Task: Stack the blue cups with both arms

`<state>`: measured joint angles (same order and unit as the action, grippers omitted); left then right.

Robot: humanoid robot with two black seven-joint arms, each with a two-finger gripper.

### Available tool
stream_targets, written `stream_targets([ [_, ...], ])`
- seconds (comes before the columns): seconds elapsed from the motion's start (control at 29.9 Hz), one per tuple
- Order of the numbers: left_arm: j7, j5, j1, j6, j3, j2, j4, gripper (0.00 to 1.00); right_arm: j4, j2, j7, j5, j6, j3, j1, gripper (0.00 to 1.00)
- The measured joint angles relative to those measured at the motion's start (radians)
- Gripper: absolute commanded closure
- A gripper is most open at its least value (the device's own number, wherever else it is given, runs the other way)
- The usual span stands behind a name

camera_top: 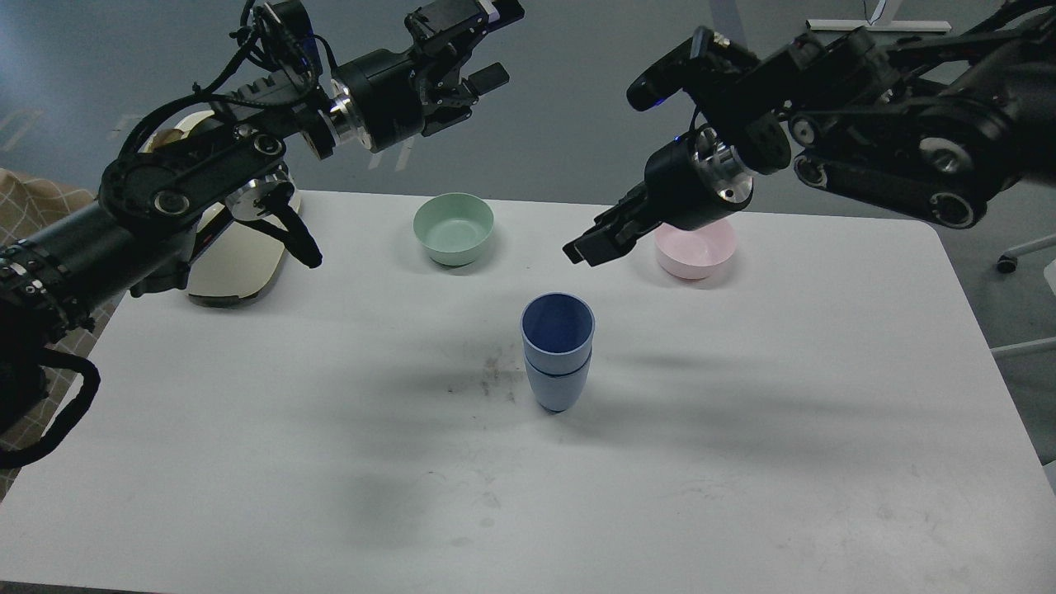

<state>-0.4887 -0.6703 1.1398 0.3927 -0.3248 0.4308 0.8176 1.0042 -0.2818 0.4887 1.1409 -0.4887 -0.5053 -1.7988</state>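
Note:
Two pale blue cups stand nested upright in the middle of the white table (pixel 742 429). The upper cup (pixel 558 328) shows its dark blue inside and sits in the lower cup (pixel 558 389). My right gripper (pixel 587 247) hangs above and to the right of the stack, clear of it, with its fingers slightly apart and empty. My left gripper (pixel 488 45) is raised high at the back left, far from the cups, open and empty.
A mint green bowl (pixel 453 227) stands at the back centre and a pink bowl (pixel 695 250) at the back right, just behind my right gripper. A cream oval tray (pixel 235 268) lies at the back left under my left arm. A dark smudge (pixel 487 378) marks the table left of the cups.

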Motion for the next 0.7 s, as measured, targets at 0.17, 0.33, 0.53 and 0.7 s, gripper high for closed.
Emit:
stream_targets([
  [0.17,0.0,0.009,-0.015,-0.002,-0.051,-0.001,-0.018,0.02,-0.055,-0.125,0.0,-0.037,0.0,0.108,0.028,0.0],
  [0.33,0.0,0.018,-0.033,-0.002,-0.089,-0.019,-0.087,0.02,-0.148,-0.219,0.0,-0.126,0.007,0.227,0.14,0.0],
  [0.53,0.0,0.084,-0.042,0.005,-0.126,-0.103,-0.237,0.02,-0.294,-0.231,0.0,-0.212,0.117,0.474,0.331,0.0],
  [0.7,0.0,0.181,-0.051,0.016,-0.134,-0.136,-0.332,0.02,-0.405,-0.174,0.0,-0.353,0.16,0.755,0.501,0.0],
])
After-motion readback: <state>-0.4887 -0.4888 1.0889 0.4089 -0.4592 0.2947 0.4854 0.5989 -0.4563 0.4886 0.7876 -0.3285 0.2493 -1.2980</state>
